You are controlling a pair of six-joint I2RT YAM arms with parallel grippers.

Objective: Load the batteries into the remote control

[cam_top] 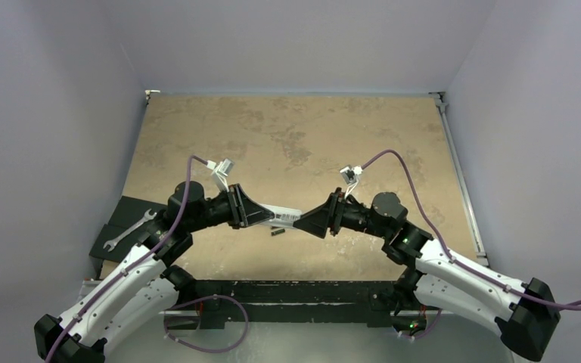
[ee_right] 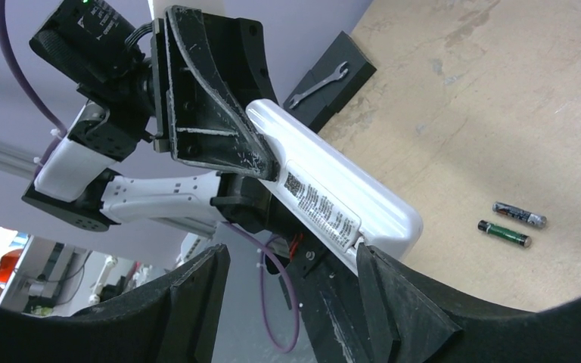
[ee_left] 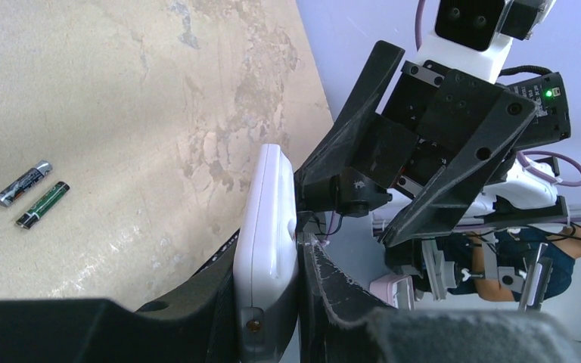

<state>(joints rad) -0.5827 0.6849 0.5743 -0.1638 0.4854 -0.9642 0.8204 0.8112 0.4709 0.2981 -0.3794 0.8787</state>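
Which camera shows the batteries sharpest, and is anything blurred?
Left wrist: batteries crisp, bottom foreground blurred. Right wrist: batteries also sharp, label print on the remote control visible. Top external: they are only a dark speck near the remote control.

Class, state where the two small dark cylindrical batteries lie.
The batteries lie together on the tan tabletop, centre of the top view, just below the slim white remote.

The left gripper (ee_left: 272,261) clamps the white remote control (ee_left: 267,227) edge-on, the right gripper (ee_left: 348,208) faces it with jaws apart, and the batteries (ee_left: 41,204) lie together on the table (ee_left: 159,91)
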